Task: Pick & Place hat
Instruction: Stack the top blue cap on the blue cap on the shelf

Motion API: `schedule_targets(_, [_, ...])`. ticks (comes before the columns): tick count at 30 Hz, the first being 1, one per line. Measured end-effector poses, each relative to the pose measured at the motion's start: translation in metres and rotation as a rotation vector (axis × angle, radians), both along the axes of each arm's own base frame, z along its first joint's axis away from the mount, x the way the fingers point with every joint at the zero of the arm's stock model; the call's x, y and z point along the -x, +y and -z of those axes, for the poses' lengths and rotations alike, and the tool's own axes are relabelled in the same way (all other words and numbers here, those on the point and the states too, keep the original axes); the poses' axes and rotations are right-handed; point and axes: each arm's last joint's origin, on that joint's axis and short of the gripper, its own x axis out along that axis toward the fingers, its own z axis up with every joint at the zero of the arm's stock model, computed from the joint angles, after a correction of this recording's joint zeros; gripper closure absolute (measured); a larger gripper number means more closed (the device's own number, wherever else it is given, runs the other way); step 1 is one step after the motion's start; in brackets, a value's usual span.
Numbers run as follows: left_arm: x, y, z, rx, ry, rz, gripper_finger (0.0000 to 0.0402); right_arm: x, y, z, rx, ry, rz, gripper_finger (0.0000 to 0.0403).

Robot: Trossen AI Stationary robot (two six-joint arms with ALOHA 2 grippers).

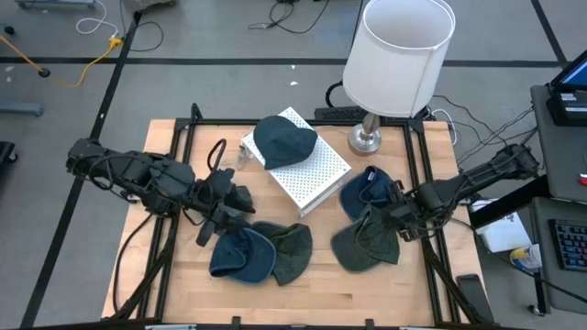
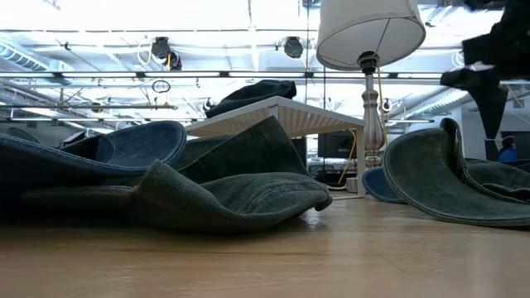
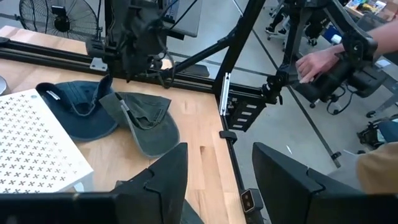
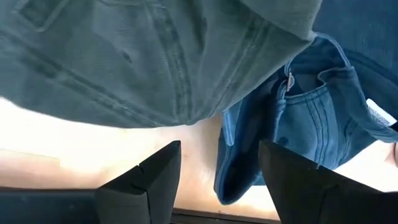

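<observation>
Wooden table (image 1: 321, 284) seen from above, both arms reaching inward from opposite sides. The left arm lies across the left half of the table, its elbow folded; the left gripper (image 1: 240, 203) hovers high above the blue hat (image 1: 240, 257) and green hat (image 1: 292, 252) near the front edge, its fingers (image 3: 165, 180) spread apart with nothing between them. The right arm stretches in from the right edge, wrist angled down; the right gripper (image 1: 390, 215) sits over a second pair of caps, an olive hat (image 1: 362, 243) overlapping a blue cap (image 1: 362, 191). In its wrist view the fingers (image 4: 155, 171) stand apart just above the olive fabric, gripping nothing. A dark hat (image 1: 282, 140) rests on top of the white perforated box (image 1: 312, 174) at table centre. A lamp (image 1: 396, 55) stands behind the box. A person's hand (image 3: 317, 62) shows beyond the table.
</observation>
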Motion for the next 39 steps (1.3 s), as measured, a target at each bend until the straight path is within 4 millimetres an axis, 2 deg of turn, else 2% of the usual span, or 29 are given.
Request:
schedule_targets(19, [0.000, 0.000, 0.000, -0.004, -0.001, 0.029, 0.0218, -0.034, -0.023, 0.036, 0.014, 0.251, 0.179, 0.0195])
schedule_targets(29, [0.000, -0.001, 0.000, -0.015, -0.004, 0.034, 0.0217, -0.051, -0.021, 0.060, 0.022, 0.311, 0.054, 0.0198])
schedule_targets(34, [0.001, -0.001, 0.000, -0.003, 0.000, 0.068, 0.0217, -0.054, -0.021, 0.068, 0.033, 0.362, 0.051, 0.0229])
schedule_targets(39, [0.001, -0.002, 0.000, 0.006, 0.003, 0.083, 0.0218, -0.054, -0.021, 0.070, 0.038, 0.377, 0.050, 0.0306])
